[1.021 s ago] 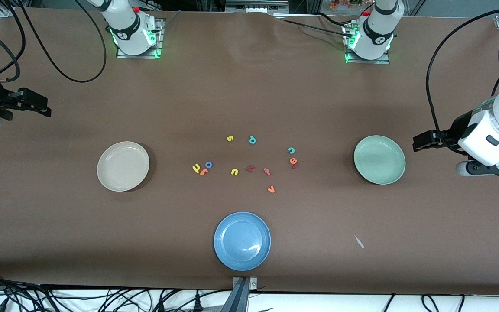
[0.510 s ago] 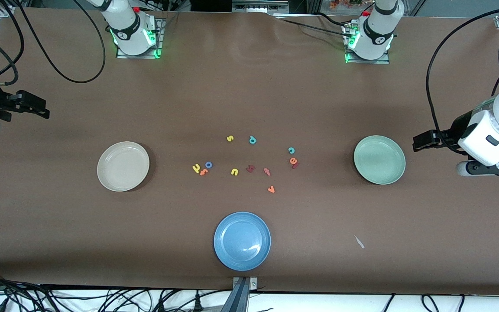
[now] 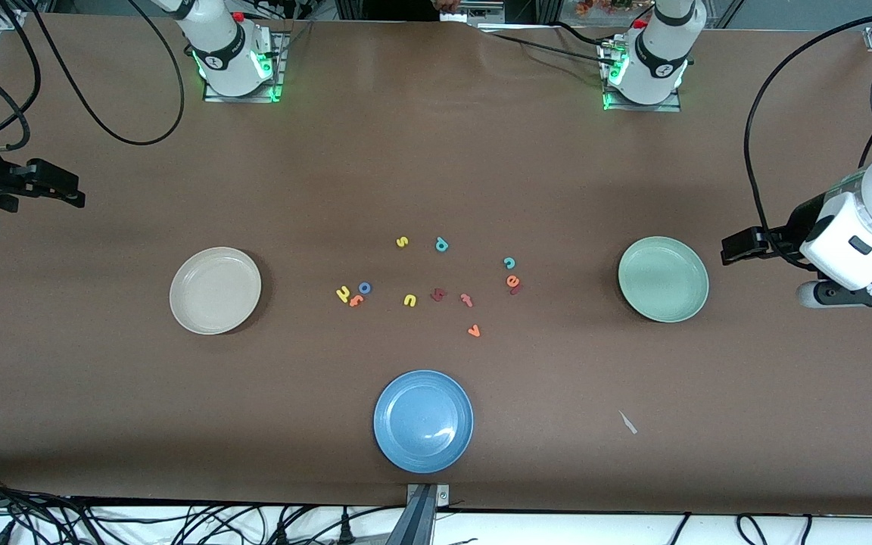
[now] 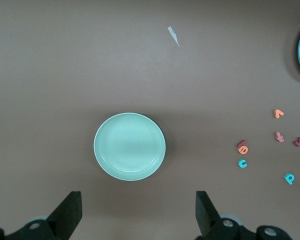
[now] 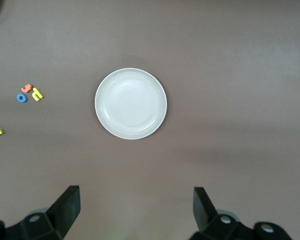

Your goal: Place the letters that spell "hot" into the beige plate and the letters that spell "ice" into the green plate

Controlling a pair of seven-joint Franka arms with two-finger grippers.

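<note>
The beige plate [image 3: 215, 291] [image 5: 130, 103] lies toward the right arm's end of the table, the green plate [image 3: 663, 278] [image 4: 129, 146] toward the left arm's end. Between them lie the yellow h [image 3: 343, 294], blue o [image 3: 364, 288] and orange t [image 3: 356, 301], close together. The teal c [image 3: 509, 263] lies just farther from the front camera than the orange e [image 3: 512, 281], which partly covers the dark red i [image 3: 517, 288]. My right gripper [image 3: 65, 189] [image 5: 135, 210] hangs open and empty over bare table beside the beige plate. My left gripper [image 3: 739, 248] [image 4: 138, 215] hangs open and empty beside the green plate.
A blue plate [image 3: 423, 421] sits near the front edge. Other letters lie mid-table: yellow s [image 3: 402, 242], teal p [image 3: 441, 244], yellow u [image 3: 409, 300], a dark red angular letter [image 3: 437, 294], a pinkish hooked letter [image 3: 467, 300], orange v [image 3: 473, 331]. A white scrap [image 3: 627, 422] lies near the front.
The right gripper has drifted slightly toward its end of the table. The left arm, plates and letters have not moved.
</note>
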